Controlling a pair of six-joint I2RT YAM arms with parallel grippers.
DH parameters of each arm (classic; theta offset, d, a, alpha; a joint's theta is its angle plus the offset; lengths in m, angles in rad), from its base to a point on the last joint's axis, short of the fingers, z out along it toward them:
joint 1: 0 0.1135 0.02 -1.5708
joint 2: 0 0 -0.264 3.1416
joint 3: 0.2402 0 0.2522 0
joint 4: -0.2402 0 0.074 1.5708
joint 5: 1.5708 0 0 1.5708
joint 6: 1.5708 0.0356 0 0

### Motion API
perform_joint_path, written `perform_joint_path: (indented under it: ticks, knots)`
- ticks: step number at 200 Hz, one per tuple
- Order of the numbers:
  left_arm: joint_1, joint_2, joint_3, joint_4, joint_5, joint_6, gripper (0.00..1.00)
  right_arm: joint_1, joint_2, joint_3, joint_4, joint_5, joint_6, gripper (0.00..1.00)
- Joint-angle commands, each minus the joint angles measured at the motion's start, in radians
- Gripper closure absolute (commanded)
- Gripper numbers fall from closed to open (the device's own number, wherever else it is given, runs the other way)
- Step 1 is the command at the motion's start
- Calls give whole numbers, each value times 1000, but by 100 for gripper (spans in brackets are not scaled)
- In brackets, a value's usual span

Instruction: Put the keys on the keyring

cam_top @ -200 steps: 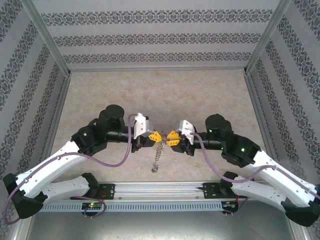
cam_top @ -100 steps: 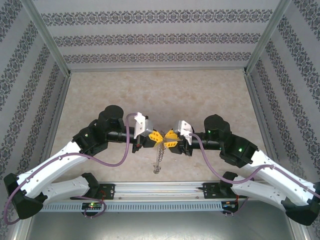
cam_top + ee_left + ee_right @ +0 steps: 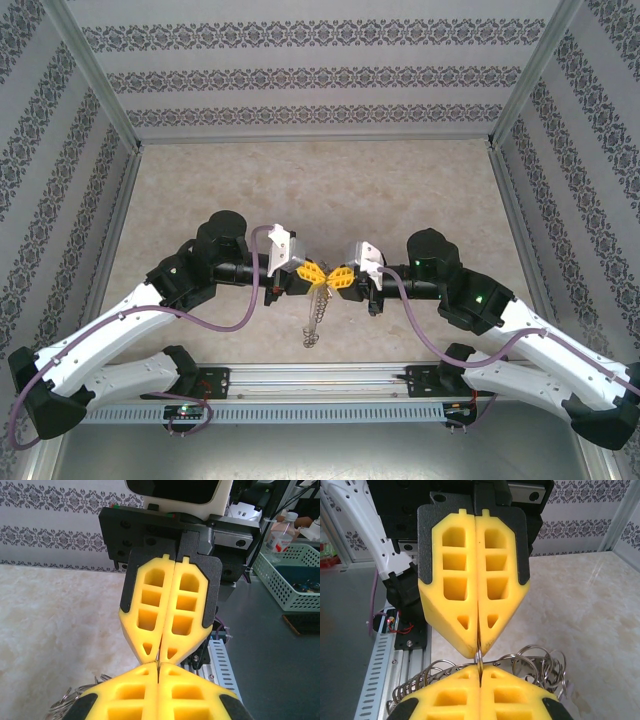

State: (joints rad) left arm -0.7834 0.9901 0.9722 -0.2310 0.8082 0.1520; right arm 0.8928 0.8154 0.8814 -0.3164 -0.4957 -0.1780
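My left gripper (image 3: 320, 273) and right gripper (image 3: 335, 276) meet tip to tip above the middle of the table, both shut. A thin metal ring of the keyring (image 3: 479, 656) is pinched edge-on where the tips touch and runs into both seams. In the right wrist view my right gripper (image 3: 479, 670) is at the bottom and the left gripper (image 3: 478, 650) above it. The rest of the keyring (image 3: 314, 318), a floppy string of silvery loops, hangs down toward the table. Loops bunch at both sides (image 3: 540, 660). I cannot pick out the keys among the loops.
An aluminium rail (image 3: 320, 378) runs along the near table edge just below the hanging loops. Patterned walls (image 3: 320, 80) close in the beige table (image 3: 400, 190) on three sides. A green mesh basket (image 3: 292, 577) stands off the table in the left wrist view.
My right gripper has moved left until its tips touch the left gripper's, and its jaws have closed on the ring. The left gripper stayed shut and almost still.
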Motion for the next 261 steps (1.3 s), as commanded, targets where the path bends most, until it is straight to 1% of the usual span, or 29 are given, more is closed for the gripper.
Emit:
perform_joint_path:
  ticks: [1, 5, 7, 21, 27, 38, 50, 70, 98, 134, 195, 229, 249, 261]
  knots:
    - [6, -8, 24, 41, 6, 7, 100, 5, -21, 27, -33, 0, -21, 100]
    - [6, -1, 36, 8, -6, 23, 100, 6, -22, 32, -42, 8, -23, 100]
    - [6, 2, 43, -11, -14, 32, 98, 6, -22, 35, -47, 11, -23, 100]
    - [5, 21, 93, -142, -76, 94, 75, 7, -11, 65, -98, 45, -31, 100]
    - [4, 24, 104, -182, -102, 116, 68, 5, -4, 80, -124, 55, -36, 100]
    - [4, 26, 125, -239, -143, 145, 62, 7, 7, 102, -158, 69, -43, 100]
    - [2, 36, 146, -292, -177, 172, 60, 6, 17, 118, -182, 87, -45, 100]
    - [-15, 62, 179, -351, -226, 205, 59, 7, 38, 142, -212, 110, -58, 100]
    - [-30, 79, 186, -341, -246, 213, 58, 7, 79, 181, -259, 130, -77, 100]
    - [-43, 101, 195, -328, -229, 212, 59, 22, 107, 207, -282, 170, -94, 100]
    - [-53, 122, 189, -298, -183, 191, 63, 31, 111, 209, -259, 167, -98, 100]
    - [-56, 135, 173, -260, -161, 175, 68, 32, 111, 211, -255, 161, -102, 100]
    - [-57, 141, 167, -250, -154, 170, 69, 32, 112, 213, -250, 150, -105, 100]
    - [-57, 137, 156, -236, -150, 164, 74, 33, 117, 213, -244, 140, -106, 100]
